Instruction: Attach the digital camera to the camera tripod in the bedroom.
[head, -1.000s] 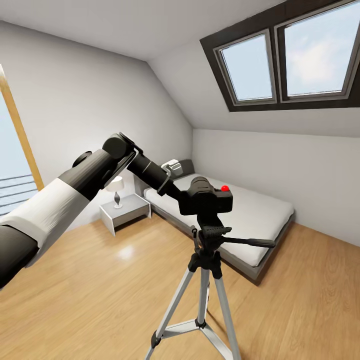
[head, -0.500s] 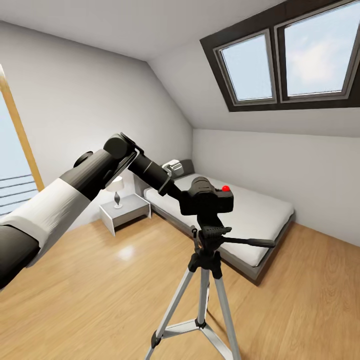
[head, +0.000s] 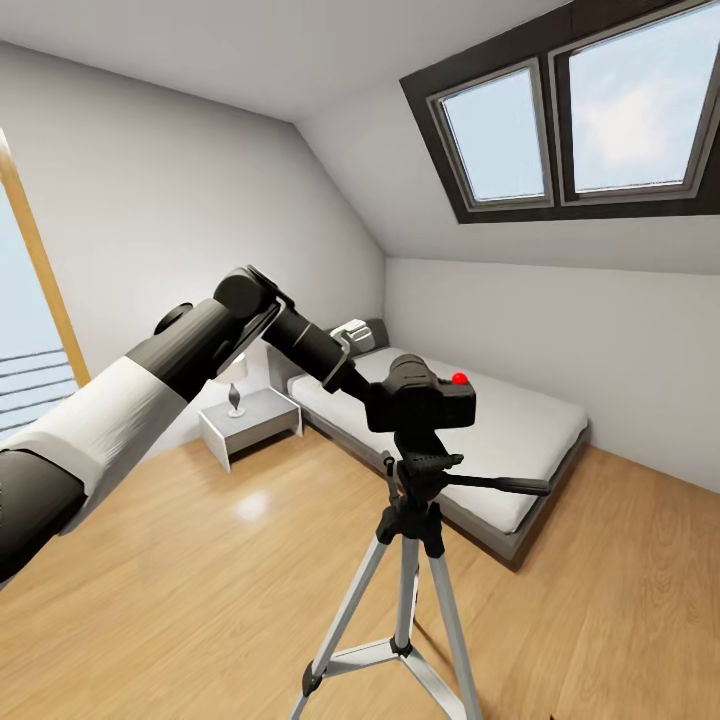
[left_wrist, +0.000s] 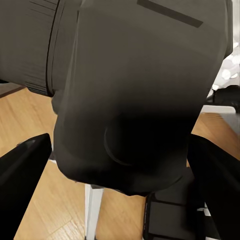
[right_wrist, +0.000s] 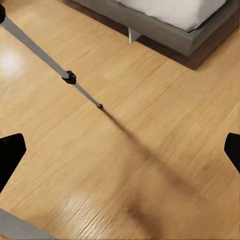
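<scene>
Centrally, the digital camera (head: 420, 393), a matte black box with a red button on top, sits directly above the black pan head of the camera tripod (head: 408, 560); whether its base touches the head cannot be told. The left gripper (head: 385, 400) reaches in from the left arm's extended forearm and holds the camera's body. In the left wrist view the camera (left_wrist: 135, 95) lies between two dark fingers (left_wrist: 22, 170) standing at either side of it, lens barrel to one side. The tripod's silver legs spread over the wood floor (head: 180, 590), its long handle pointing right. Behind stand the low grey bed (head: 500, 440) and a white nightstand (head: 250, 420) bearing a lamp (head: 233, 378), under dark-framed skylights (head: 575, 115). In the right wrist view the right gripper (right_wrist: 120, 155) hangs spread wide and empty above the floor, with a tripod leg (right_wrist: 45, 55) and the bed's corner (right_wrist: 180, 25) beyond.
</scene>
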